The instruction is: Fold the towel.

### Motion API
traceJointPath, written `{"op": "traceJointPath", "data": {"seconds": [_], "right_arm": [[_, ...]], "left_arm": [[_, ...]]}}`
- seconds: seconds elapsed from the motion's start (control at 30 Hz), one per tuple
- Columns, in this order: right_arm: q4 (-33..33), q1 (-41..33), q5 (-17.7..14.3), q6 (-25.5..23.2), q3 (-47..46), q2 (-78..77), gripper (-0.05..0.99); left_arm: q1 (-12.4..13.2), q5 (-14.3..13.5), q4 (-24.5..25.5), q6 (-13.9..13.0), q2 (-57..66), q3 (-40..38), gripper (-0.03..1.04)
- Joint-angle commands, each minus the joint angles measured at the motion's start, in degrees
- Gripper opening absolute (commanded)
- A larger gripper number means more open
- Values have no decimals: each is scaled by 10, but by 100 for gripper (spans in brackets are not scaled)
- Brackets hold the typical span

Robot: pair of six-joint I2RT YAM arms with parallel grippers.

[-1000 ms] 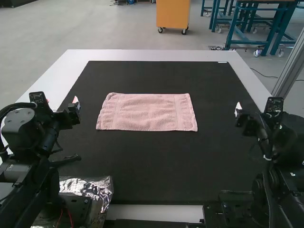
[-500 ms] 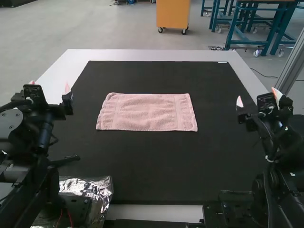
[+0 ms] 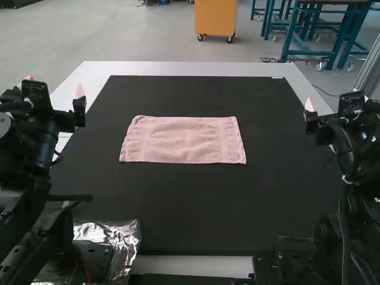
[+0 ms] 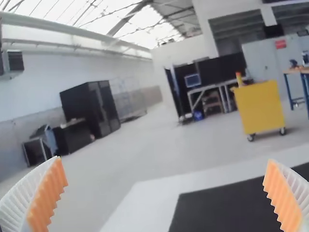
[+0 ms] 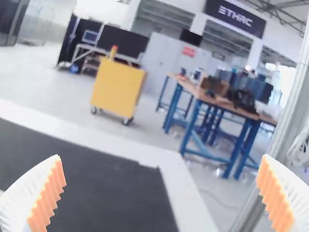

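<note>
Taking twelve o'clock as straight away from the arms in the high view, we have the left gripper [image 4: 164, 161] raised with its fingers spread wide and nothing between them. The right gripper [image 5: 161, 157] is just as wide and just as empty. From the left gripper, the towel [image 3: 183, 140] lies between three and four o'clock; from the right gripper, between eight and nine. Both stand well apart from it, though we judge the left gripper a little nearer. The towel rests flat on the mat [image 3: 196, 208], its long axis running nine to three, so each gripper faces a short end. We think the coming move needs both to come inward and down, each towards an end or corner.

Against the earlier frames, the left gripper has gone towards eleven o'clock and the right gripper towards one, while the towel has kept its place and shape.
</note>
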State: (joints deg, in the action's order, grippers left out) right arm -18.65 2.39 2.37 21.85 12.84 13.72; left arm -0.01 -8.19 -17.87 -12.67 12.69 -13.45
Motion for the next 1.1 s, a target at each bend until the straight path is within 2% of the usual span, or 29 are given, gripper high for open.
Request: {"op": "traceJointPath", "data": {"seconds": [0.0,0.07,0.13,0.27,0.33,0.4,0.47,0.53,0.63,0.8,0.97,1.07], "right_arm": [[-7,10,4,-93,91,111,91],[-2,13,2,-130,144,195,91],[20,13,4,-153,192,274,91],[80,8,18,-167,263,421,91],[108,2,38,-168,283,490,91],[137,-6,47,-167,300,554,91],[151,-20,55,-160,307,608,91],[151,-35,52,-160,311,652,91],[145,-63,39,-160,320,700,91],[123,-121,4,-153,340,764,91],[124,-164,0,-153,377,830,91],[96,-176,-18,-158,386,858,91]], "left_arm": [[-1,-12,8,58,121,-90,96],[3,-16,32,91,205,-136,96],[5,-19,49,107,277,-170,96],[2,-18,58,109,381,-206,96],[1,8,84,109,431,-222,96],[0,21,117,115,486,-240,96],[3,47,144,150,546,-254,96],[3,65,162,169,598,-266,96],[4,72,158,183,657,-278,96],[0,70,115,183,713,-286,96],[3,70,97,181,773,-308,96],[0,70,85,179,807,-318,96]]}}
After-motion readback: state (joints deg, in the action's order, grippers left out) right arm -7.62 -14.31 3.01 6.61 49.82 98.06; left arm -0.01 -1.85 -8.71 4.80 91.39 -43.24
